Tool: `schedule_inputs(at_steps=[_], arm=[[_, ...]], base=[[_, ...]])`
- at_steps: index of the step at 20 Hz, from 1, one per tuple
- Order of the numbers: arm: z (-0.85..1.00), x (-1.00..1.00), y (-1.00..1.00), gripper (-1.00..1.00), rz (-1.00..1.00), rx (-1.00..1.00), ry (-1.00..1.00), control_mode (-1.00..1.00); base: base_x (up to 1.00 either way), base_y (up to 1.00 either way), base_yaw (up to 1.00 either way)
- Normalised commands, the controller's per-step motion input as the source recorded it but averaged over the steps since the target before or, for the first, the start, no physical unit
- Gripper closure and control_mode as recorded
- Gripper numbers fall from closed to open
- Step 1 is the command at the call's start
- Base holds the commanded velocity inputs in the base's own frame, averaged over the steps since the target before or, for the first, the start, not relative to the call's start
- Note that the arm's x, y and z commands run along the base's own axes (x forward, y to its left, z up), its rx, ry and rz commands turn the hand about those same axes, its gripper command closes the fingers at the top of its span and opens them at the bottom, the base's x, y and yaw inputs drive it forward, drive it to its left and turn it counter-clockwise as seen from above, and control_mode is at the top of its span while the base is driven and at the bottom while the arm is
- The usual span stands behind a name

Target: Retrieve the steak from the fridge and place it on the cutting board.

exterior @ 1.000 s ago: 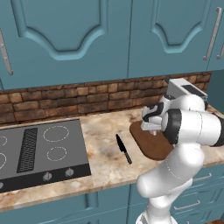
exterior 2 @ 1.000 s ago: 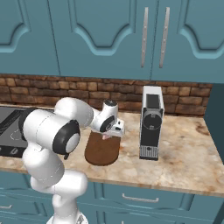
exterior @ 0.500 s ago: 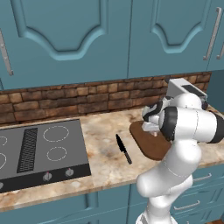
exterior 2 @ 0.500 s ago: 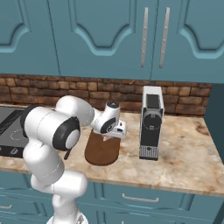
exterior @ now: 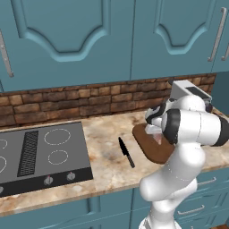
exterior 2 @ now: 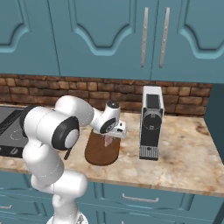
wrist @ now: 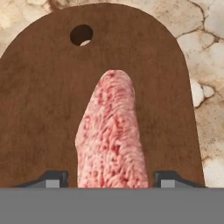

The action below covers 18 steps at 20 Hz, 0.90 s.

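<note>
One pincer in play, poised over the cutting board, pointing down at it

- Hand view: steak, pink and grainy, lies on the board between the two dark fingertips; a clear gap shows on either side of the meat, tips not touching it. Pincer released, jaws spread apart
- The steak already rests on the wood
- Board is dark brown with a rounded end and a small round hole near that end; speckled stone desk around it
- Left base view: cutting board lies on the desk, partly hidden by the white arm; black knife lies just beside it on the stovetop side, apart from it; black stovetop further left
- Right base view: steak lies pink under the pincer, on the far half of the cutting board; grey-and-black coffee machine stands near the board, to the right
- Brick backsplash and teal cupboards behind
</note>
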Motion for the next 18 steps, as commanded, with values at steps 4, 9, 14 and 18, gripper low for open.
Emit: schedule_inputs(at_steps=[4, 9, 14, 18], arm=[[0.01, -0.18, 0.00, -1.00, 0.00, 0.00, -0.07, -1.00], [0.03, -0.41, 0.00, -1.00, 0.00, 0.00, -0.17, -1.00], [0.29, -0.56, 0.00, -1.00, 0.01, 0.00, -0.24, -1.00], [0.69, -0.58, 0.00, -1.00, 0.00, 0.00, -0.15, -1.00]], base=[[0.00, 0.00, 0.00], [0.00, 0.00, 0.00], [0.00, 0.00, 0.00], [0.00, 0.00, 0.00]])
